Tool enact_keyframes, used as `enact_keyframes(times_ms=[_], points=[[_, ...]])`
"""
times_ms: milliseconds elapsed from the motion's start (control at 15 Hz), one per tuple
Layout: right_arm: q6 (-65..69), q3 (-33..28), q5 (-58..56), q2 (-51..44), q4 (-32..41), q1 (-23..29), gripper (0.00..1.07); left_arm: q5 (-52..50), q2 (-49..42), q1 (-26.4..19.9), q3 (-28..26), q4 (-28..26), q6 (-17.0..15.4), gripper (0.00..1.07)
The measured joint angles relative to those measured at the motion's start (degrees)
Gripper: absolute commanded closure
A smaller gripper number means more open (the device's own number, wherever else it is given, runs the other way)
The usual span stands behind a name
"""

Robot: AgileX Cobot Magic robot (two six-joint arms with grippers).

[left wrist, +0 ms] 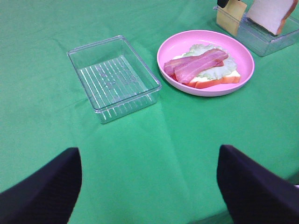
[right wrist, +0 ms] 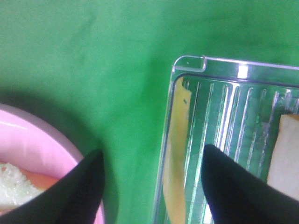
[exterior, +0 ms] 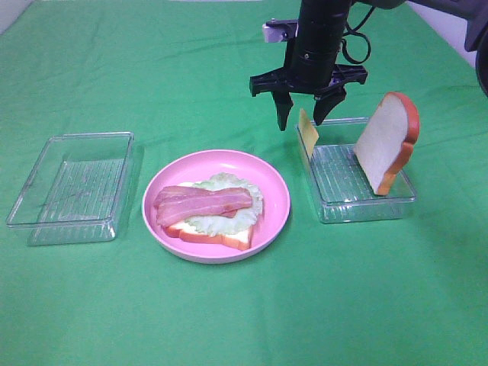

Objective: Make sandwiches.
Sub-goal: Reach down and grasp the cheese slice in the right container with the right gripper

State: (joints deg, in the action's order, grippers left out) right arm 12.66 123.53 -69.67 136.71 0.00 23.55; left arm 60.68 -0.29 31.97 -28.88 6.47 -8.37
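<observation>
You have 3 of 5 layers stacked: base bread (exterior: 221, 238), lettuce (exterior: 223, 223), bacon (exterior: 202, 204), on the plate (exterior: 276, 191) mid-counter. Cheese (exterior: 308, 134) and the second bread slice (exterior: 386, 141) stand in the tray (exterior: 366, 210) toward the right edge. The right gripper (exterior: 301, 122) hangs spread and empty over the cheese. The left gripper (left wrist: 149, 191) is likewise spread and empty.

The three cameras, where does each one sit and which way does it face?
Exterior high: mounted high, looking down at the green cloth; right gripper over the cheese slice.
Left wrist: low, facing the empty tray and pink plate; left gripper open.
Right wrist: straight down on cheese slice and second tray; fingers open.
Shared: all show plate and cheese.
</observation>
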Motion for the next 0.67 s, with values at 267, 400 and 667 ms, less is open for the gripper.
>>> enact_keyframes(times_ms=[267, 400, 667], points=[[0.4, 0.0, -0.1, 0.0, 1.7, -1.4, 0.58, 0.0, 0.0, 0.0, 0.0, 0.0, 0.0, 0.31], [0.4, 0.0, -0.1, 0.1, 2.6, -1.4, 0.58, 0.0, 0.0, 0.0, 0.0, 0.0, 0.0, 0.31], [-0.1, 0.0, -0.1, 2.0, 2.6, -1.4, 0.78, 0.0, 0.0, 0.0, 0.0, 0.0, 0.0, 0.31]])
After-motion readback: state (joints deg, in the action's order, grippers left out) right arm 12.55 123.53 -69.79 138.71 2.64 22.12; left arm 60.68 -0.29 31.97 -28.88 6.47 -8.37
